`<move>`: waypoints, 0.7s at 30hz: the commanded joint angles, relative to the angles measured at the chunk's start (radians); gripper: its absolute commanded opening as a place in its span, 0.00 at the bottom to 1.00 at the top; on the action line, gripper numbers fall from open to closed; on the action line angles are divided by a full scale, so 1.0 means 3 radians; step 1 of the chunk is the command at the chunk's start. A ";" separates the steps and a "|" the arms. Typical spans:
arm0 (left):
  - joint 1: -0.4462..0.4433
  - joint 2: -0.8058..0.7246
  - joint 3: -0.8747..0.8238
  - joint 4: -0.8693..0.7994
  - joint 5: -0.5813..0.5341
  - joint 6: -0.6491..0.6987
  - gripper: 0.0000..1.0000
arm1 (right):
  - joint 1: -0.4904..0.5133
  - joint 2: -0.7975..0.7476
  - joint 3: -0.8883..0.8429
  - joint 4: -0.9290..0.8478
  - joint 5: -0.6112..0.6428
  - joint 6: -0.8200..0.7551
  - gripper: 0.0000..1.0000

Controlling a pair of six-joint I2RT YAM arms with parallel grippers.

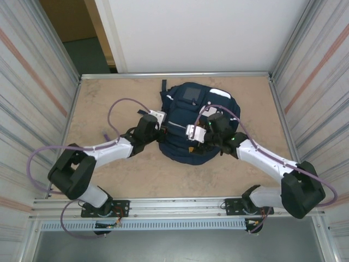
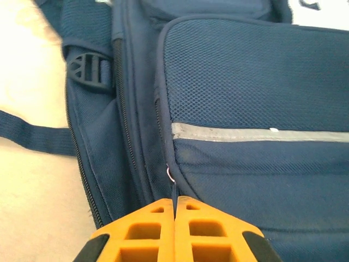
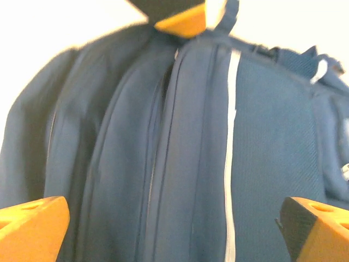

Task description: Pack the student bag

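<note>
And here's the student bag point(image 1: 188, 123), navy blue, lying flat on the surface point(image 1: 109, 169) in the upper middle of the overhead frame, with both arms reaching in from the bottom corners.

On to the left wrist view: the bag's mesh front pocket takes up the right side of the frame, and a grey stripe point(image 2: 256, 134) runs straight across it. A black buckle point(image 2: 87, 68) sits upper left, and a dark strap point(image 2: 32, 136) trails off the left edge over the pale surface.

Bottom centre, the left fingers point(image 2: 175, 212) are pressed tight together, orange tips meeting, and a thin dark zip pull point(image 2: 174, 192) runs down into the seam between them. They have it pinched, right at the corner of that front pocket. From overhead, those left fingers point(image 1: 161, 130) sit against the bag's left side.

Over to the other arm: the right fingers point(image 1: 195, 136) hover above the middle of the bag. In the right wrist view they're spread as wide as you like, one orange finger point(image 3: 32, 224) in the lower left corner, the other point(image 3: 313, 224) in the lower right, with nothing between them but the bag's blue panels and zip lines below. They have hold of nothing.
</note>
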 commanded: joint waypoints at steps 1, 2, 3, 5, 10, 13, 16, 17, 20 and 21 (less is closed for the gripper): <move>-0.0123 -0.0308 -0.0084 0.0177 0.0442 -0.0270 0.00 | 0.0124 -0.0176 0.0094 0.0518 0.0504 0.0776 0.99; -0.0159 -0.0365 -0.0066 0.0124 0.0510 -0.0281 0.00 | 0.0098 -0.0177 0.0250 0.0360 0.0466 0.1092 0.99; -0.0204 -0.0413 -0.0037 0.0042 0.0547 -0.0297 0.00 | 0.0039 -0.0152 0.0449 0.0059 0.0448 0.1442 0.99; -0.0338 -0.0496 0.0022 -0.0089 0.0543 -0.0279 0.00 | -0.0300 -0.0073 0.0688 -0.0268 -0.0160 0.2004 0.99; -0.0559 -0.0533 0.0037 -0.0042 0.0620 -0.0357 0.00 | -0.0487 -0.0056 0.0846 -0.0925 -0.1605 0.1289 1.00; -0.0557 -0.0518 0.0008 0.0025 0.0629 -0.0397 0.00 | -0.0022 -0.0150 0.0708 -0.1303 -0.1126 0.0348 0.98; -0.0559 -0.0476 -0.0004 0.0082 0.0602 -0.0409 0.00 | -0.0015 0.0023 0.0749 -0.1557 -0.0866 0.0124 0.85; -0.0559 -0.0463 0.0014 0.0060 0.0611 -0.0398 0.00 | -0.0002 0.0056 0.0707 -0.1539 -0.0718 0.0095 0.82; -0.0559 -0.0438 0.0003 0.0039 0.0583 -0.0370 0.00 | 0.0000 0.0085 0.0597 -0.1471 -0.0520 -0.0011 0.79; -0.0561 -0.0432 -0.0009 0.0040 0.0569 -0.0367 0.00 | 0.0000 0.0108 0.0585 -0.1466 -0.0444 -0.0046 0.75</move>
